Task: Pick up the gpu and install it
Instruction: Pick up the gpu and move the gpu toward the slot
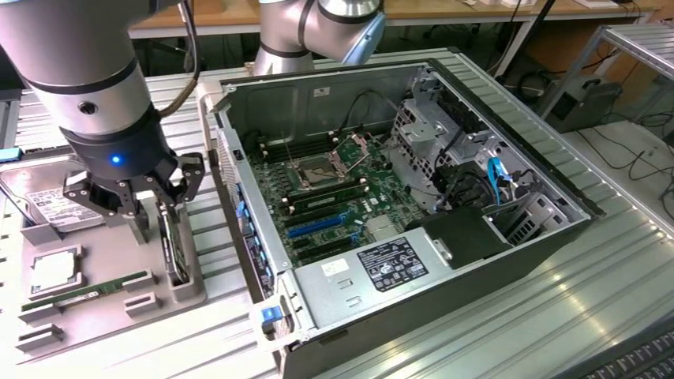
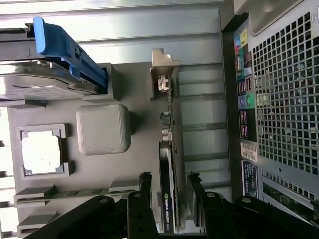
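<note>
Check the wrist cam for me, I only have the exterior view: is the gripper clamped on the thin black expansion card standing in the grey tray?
Observer: No. The gripper is open. Its fingers straddle the thin black gpu card, with a gap on each side.
Operator: Which end is it over?
Observer: The end away from the pale silver metal bracket.
Operator: Any marking to confirm the part?
Observer: Yes, the white lettering on the card between the fingers reads NVIDIA Quadro.
</note>
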You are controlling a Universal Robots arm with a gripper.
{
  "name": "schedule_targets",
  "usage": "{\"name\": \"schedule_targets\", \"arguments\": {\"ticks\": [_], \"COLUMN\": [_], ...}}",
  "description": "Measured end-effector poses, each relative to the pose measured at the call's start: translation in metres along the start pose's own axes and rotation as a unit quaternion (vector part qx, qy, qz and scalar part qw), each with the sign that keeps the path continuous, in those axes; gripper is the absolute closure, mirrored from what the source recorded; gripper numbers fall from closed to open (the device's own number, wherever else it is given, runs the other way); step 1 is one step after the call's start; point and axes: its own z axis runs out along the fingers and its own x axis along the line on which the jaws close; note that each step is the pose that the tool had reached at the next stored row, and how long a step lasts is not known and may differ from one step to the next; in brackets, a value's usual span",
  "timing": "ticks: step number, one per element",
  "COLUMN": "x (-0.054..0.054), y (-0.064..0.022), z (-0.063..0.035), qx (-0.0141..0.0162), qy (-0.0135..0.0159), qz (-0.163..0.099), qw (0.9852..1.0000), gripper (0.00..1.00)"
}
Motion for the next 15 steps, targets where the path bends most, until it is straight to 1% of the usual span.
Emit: {"name": "schedule_targets", "arguments": {"ticks": [3, 11, 15], "x": [0.0, 0.001, 0.001], "y": [-0.0002, -0.0007, -0.0008], "z": [0.0061, 0.021, 0.0264], "qx": [-0.0001, -0.0001, -0.0001], "qy": [-0.0007, -0.001, -0.0016], "qz": [0.0, 0.0, 0.0], "qw": [1.0, 1.0, 1.0], "gripper": [0.58, 0.58, 0.58]}}
